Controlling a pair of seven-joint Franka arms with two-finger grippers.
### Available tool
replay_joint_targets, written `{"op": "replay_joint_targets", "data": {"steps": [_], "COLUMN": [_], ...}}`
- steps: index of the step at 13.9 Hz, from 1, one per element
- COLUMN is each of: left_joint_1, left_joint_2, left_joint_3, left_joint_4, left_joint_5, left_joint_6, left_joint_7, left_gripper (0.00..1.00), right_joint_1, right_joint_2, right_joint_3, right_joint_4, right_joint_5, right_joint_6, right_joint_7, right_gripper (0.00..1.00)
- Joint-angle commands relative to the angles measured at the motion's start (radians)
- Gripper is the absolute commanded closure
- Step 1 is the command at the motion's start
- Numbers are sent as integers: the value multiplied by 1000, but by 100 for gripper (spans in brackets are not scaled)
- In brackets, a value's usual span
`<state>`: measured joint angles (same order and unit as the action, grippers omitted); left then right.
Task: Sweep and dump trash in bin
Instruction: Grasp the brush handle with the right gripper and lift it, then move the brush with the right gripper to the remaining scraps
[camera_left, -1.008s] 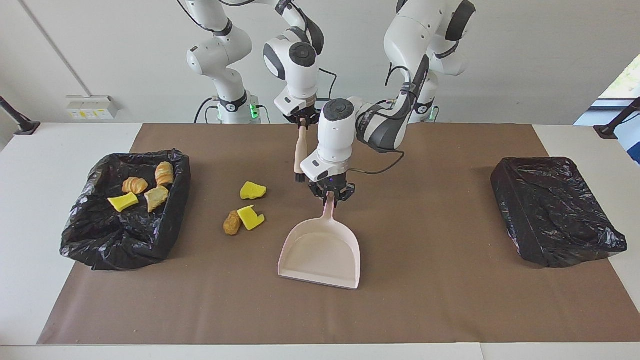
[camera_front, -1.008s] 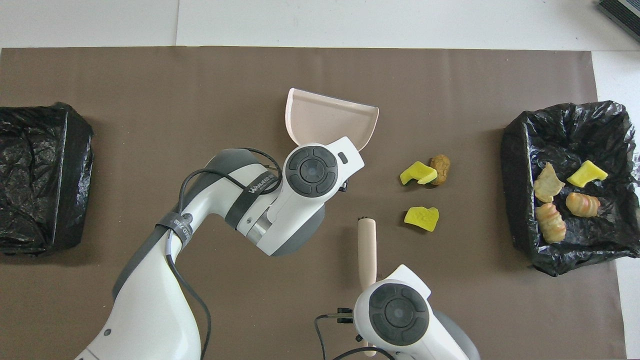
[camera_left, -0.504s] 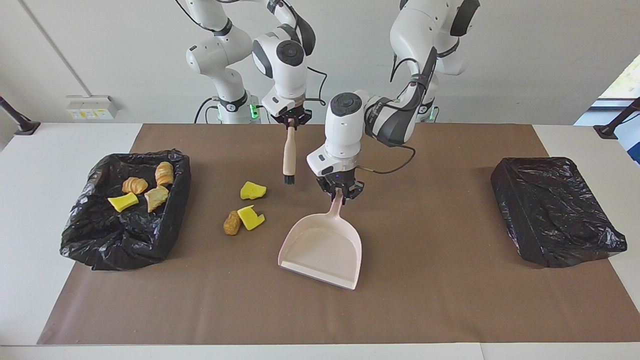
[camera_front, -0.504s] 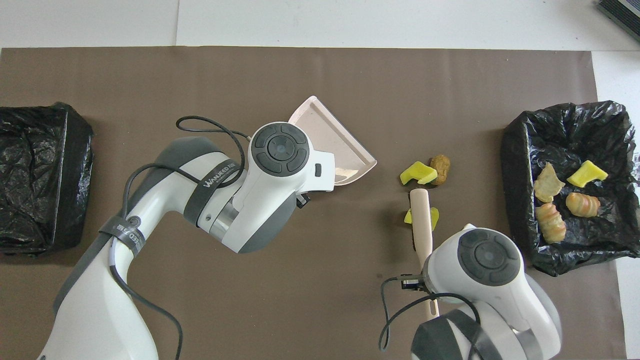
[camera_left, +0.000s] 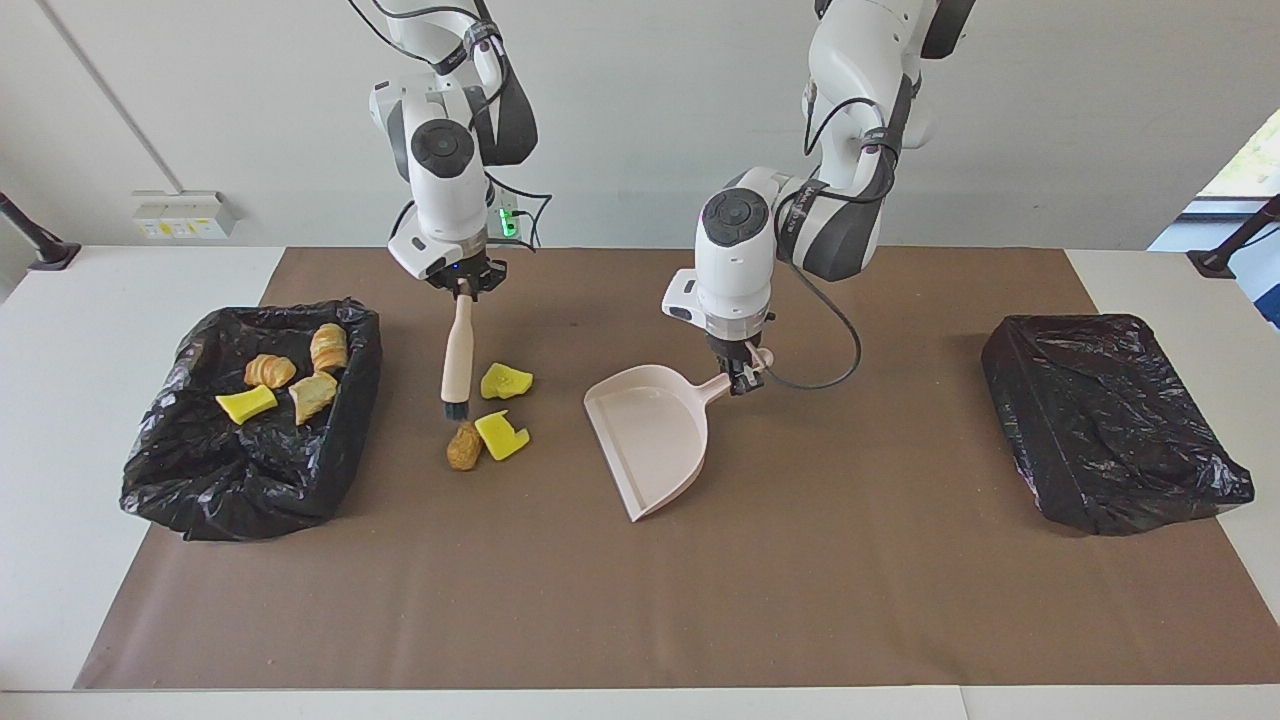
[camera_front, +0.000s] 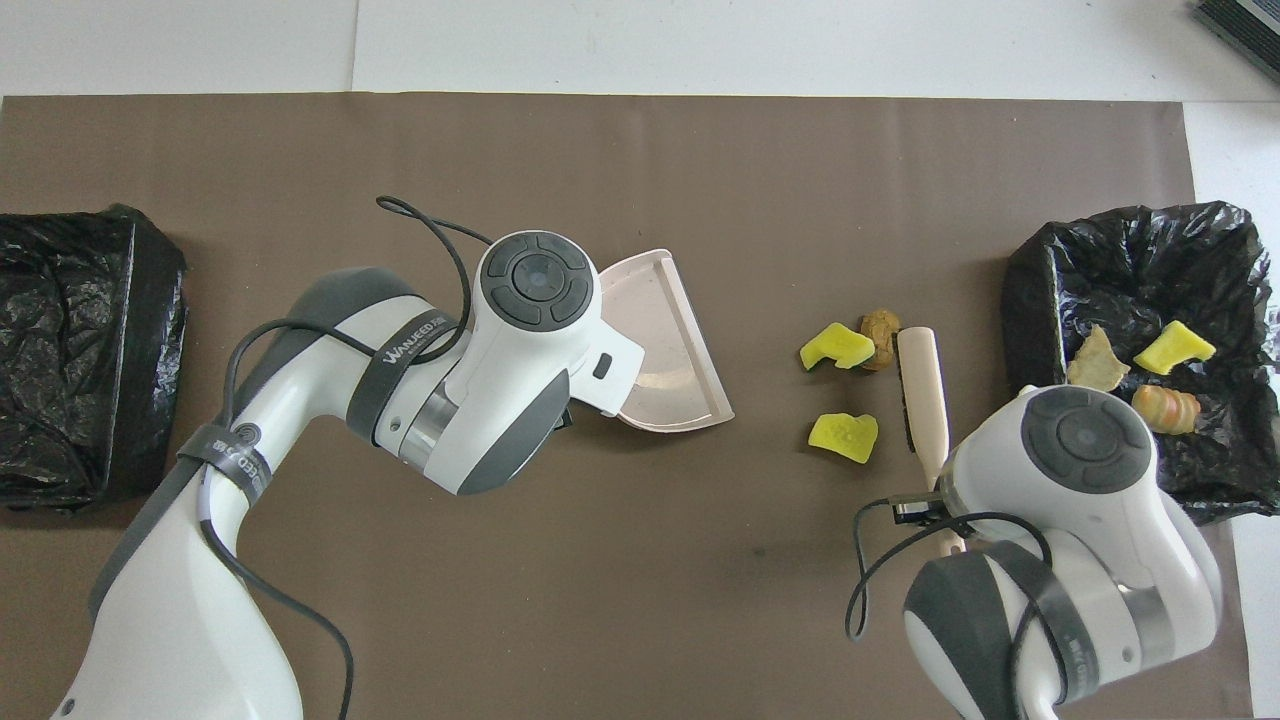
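Brown mat: three trash pieces (loose) beside brush

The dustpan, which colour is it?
The dustpan is pale pink all over. The facing view shows it best.

Your left gripper points down from a bent wrist, fingers clamped on a held handle — arm folded at the elbow, reaching in over mid-table. Your right gripper also points straight down, fingers pinched shut on a handle top — forearm near vertical above it.
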<state>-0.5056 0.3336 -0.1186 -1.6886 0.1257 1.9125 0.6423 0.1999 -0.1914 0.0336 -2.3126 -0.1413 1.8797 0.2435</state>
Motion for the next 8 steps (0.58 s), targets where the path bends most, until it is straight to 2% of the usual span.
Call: {"op": "replay_joint_targets", "data": {"steps": [1, 4, 8], "left_joint_1": [-16, -51, -53], "left_joint_2": [-100, -145, -157], "left_joint_3": [-1, -1, -1], "left_joint_4": [-153, -244, -264], "left_joint_5": [-3, 2, 3], "left_joint_6": [40, 108, 114], "left_joint_7": [45, 45, 43], "left_gripper": [100, 100, 100], "right_joint_1": [-62, -99, -82], "right_joint_2": [105, 209, 282], "right_joint_3": [12, 12, 14], "right_joint_4": [111, 185, 220], "right_joint_5": [-87, -118, -118], "right_joint_6": [-8, -4, -1], "right_joint_7": [-98, -110, -90], "right_gripper": [100, 100, 100]}}
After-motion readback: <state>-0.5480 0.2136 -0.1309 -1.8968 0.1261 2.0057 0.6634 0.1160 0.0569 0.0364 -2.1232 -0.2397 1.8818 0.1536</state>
